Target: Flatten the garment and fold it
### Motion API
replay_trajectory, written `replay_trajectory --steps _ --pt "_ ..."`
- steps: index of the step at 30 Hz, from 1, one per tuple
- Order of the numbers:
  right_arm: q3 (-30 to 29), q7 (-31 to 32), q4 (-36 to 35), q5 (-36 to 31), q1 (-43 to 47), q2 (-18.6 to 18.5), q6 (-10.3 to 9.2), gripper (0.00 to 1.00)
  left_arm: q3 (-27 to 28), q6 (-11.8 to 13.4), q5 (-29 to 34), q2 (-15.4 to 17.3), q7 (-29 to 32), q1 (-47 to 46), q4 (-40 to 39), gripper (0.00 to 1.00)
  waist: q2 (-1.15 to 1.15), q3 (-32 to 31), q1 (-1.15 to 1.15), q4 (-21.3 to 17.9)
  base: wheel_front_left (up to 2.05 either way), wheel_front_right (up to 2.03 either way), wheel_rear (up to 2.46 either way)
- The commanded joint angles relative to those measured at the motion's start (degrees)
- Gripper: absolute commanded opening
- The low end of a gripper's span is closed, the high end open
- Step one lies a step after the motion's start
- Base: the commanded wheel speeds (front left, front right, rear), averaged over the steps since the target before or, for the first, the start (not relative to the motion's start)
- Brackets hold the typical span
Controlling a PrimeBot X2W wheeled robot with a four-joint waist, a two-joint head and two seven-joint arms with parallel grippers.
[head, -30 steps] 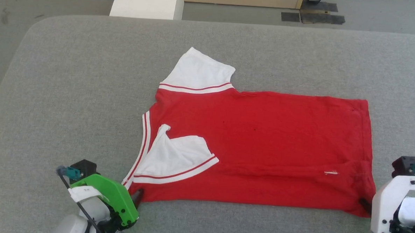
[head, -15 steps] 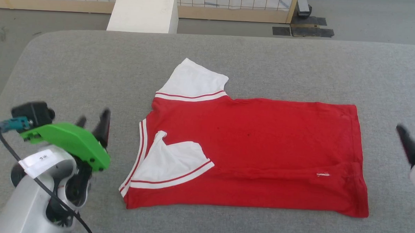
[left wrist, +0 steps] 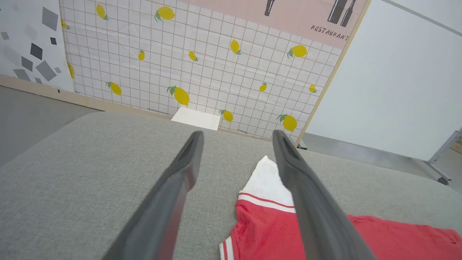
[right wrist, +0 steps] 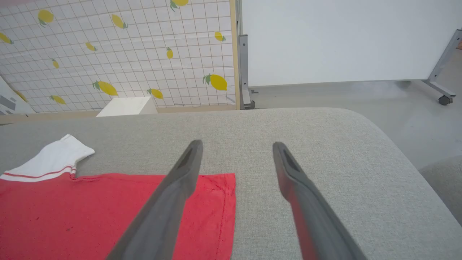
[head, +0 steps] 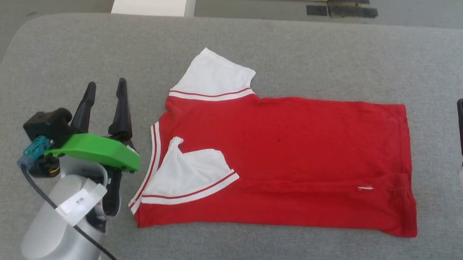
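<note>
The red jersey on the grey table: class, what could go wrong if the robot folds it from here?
The white flap near the left hand lies turned over onto the jersey; a fold now would likely trap it. A long wrinkle runs along the near side and may get pressed in. Both hands are open, off the cloth; the right hand may pinch just one layer.
</note>
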Motion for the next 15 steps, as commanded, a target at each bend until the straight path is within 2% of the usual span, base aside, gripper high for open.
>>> replay_trajectory --steps 1,10,15 --pt "0.3 -1.0 0.5 0.3 -1.2 -0.3 -0.09 1.00 0.1 -0.5 0.3 -0.5 -0.7 -1.6 1.1 1.00 0.00 1.1 0.00 0.4 0.00 0.00 0.00" --pt "0.6 -3.2 1.4 1.8 -3.2 -1.1 -0.09 1.00 -1.1 -3.2 1.3 -3.1 -1.4 -10.2 7.6 1.00 0.00 6.4 0.00 1.0 0.00 0.00 0.00" --pt "1.9 -2.9 0.1 2.4 -5.3 -2.2 -0.09 1.00 -3.1 -5.4 1.4 -3.9 3.6 -21.4 13.9 1.00 0.00 11.3 0.00 0.7 0.00 0.00 0.00"
